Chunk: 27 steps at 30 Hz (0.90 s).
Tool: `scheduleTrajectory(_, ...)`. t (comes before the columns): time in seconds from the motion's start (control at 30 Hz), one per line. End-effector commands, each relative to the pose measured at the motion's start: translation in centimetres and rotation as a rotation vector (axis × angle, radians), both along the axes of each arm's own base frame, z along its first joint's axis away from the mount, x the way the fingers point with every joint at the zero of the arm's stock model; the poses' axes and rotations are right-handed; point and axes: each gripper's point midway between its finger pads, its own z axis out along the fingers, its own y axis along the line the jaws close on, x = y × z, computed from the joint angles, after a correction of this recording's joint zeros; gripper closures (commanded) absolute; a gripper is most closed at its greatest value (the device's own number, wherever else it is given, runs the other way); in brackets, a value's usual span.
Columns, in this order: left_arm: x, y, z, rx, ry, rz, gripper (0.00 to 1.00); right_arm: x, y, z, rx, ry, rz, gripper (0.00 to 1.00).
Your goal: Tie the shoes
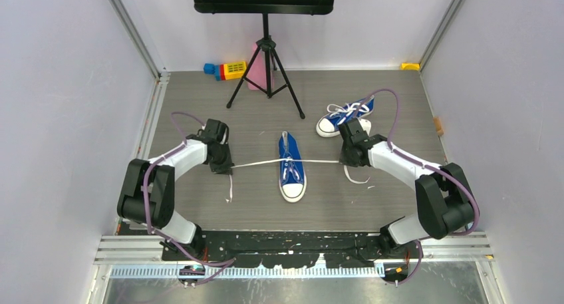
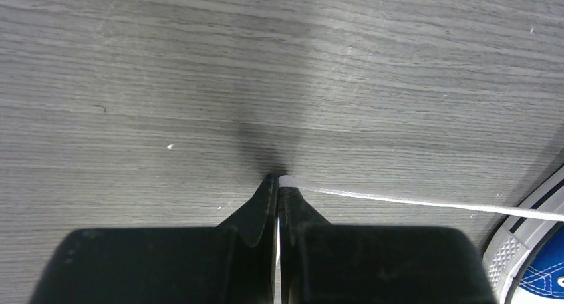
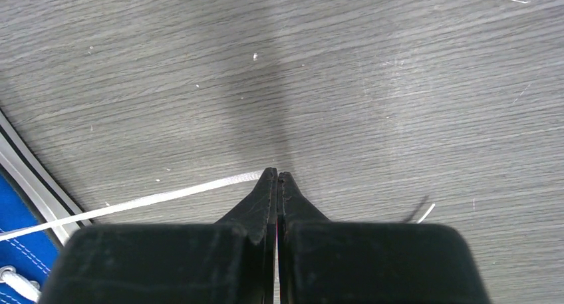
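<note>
One blue shoe point(image 1: 291, 168) with a white toe cap lies in the middle of the table, toe towards the arms. Its white laces point(image 1: 261, 163) run out taut to both sides. My left gripper point(image 1: 226, 164) is shut on the left lace point(image 2: 399, 199), low over the table left of the shoe. On the other side, my right gripper point(image 1: 344, 160) is shut on the right lace point(image 3: 166, 199). The loose lace ends point(image 1: 229, 187) trail on the table past each gripper. The second blue shoe point(image 1: 342, 116) lies on its side at the back right, just behind my right gripper.
A black tripod stand point(image 1: 266, 64) rises at the back middle, with a pink object point(image 1: 256, 68) behind it. Coloured toy blocks point(image 1: 226, 70) lie at the back left. White walls with metal rails point(image 1: 156, 74) close in the table on both sides.
</note>
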Motion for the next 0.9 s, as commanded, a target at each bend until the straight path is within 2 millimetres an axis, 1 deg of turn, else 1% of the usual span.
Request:
scheduleTrajectory(0.0,0.1,-1.1,0.1,0.003,0.012,-0.092,1.0,1.1,0.7,1.3,0.019,-0.017,0.03,1.0)
scheduleTrajectory(0.03,0.1,-1.5,0.3,0.018,0.005,-0.124,0.99,1.0,1.4,1.6,0.05,-0.017,0.063,1.0)
scheduleTrajectory(0.07,0.1,-1.9,0.7,0.039,-0.013,-0.15,0.95,0.9,2.1,1.9,0.08,-0.018,0.098,1.0)
scheduleTrajectory(0.13,0.3,-2.6,1.7,0.088,-0.062,-0.202,0.8,0.7,3.2,2.6,0.134,-0.023,0.138,1.0)
scheduleTrajectory(0.17,0.3,-3.1,2.2,0.101,-0.089,-0.236,0.72,0.6,3.7,3.0,0.157,-0.026,0.159,0.93)
scheduleTrajectory(0.2,0.3,-3.6,2.8,0.113,-0.113,-0.262,0.66,0.5,4.1,3.4,0.177,-0.028,0.176,0.85)
scheduleTrajectory(0.27,0.3,-4.6,4.0,0.129,-0.152,-0.32,0.59,0.2,4.5,3.9,0.201,-0.032,0.194,0.69)
scheduleTrajectory(0.3,0.5,-4.9,4.5,0.141,-0.166,-0.341,0.56,0.1,4.5,4.1,0.204,-0.036,0.198,0.63)
scheduleTrajectory(0.33,0.6,-5.3,5.1,0.153,-0.18,-0.364,0.54,0.0,4.4,4.4,0.204,-0.04,0.199,0.6)
scheduleTrajectory(0.37,0.7,-5.5,5.5,0.167,-0.186,-0.378,0.51,-0.3,4.8,4.7,0.225,-0.036,0.218,0.57)
scheduleTrajectory(0.43,1.1,-6.2,5.9,0.179,-0.21,-0.439,0.5,-0.6,5.0,5.2,0.24,-0.039,0.233,0.51)
scheduleTrajectory(0.5,1.6,-6.3,6.3,0.225,-0.226,-0.463,0.48,-0.7,4.9,5.8,0.239,-0.05,0.232,0.45)
scheduleTrajectory(0.57,1.9,-6.8,6.8,0.258,-0.247,-0.5,0.48,-0.8,4.8,6.3,0.242,-0.064,0.236,0.42)
scheduleTrajectory(0.63,2.1,-7.9,6.8,0.253,-0.265,-0.572,0.47,-0.9,4.9,6.7,0.246,-0.074,0.241,0.41)
scheduleTrajectory(0.7,2.3,-8.8,6.3,0.229,-0.261,-0.617,0.47,-0.9,5.0,7.1,0.254,-0.082,0.248,0.39)
scheduleTrajectory(0.87,2.2,-10.5,4.3,0.175,-0.192,-0.688,0.48,-0.8,5.1,8.1,0.261,-0.104,0.255,0.36)
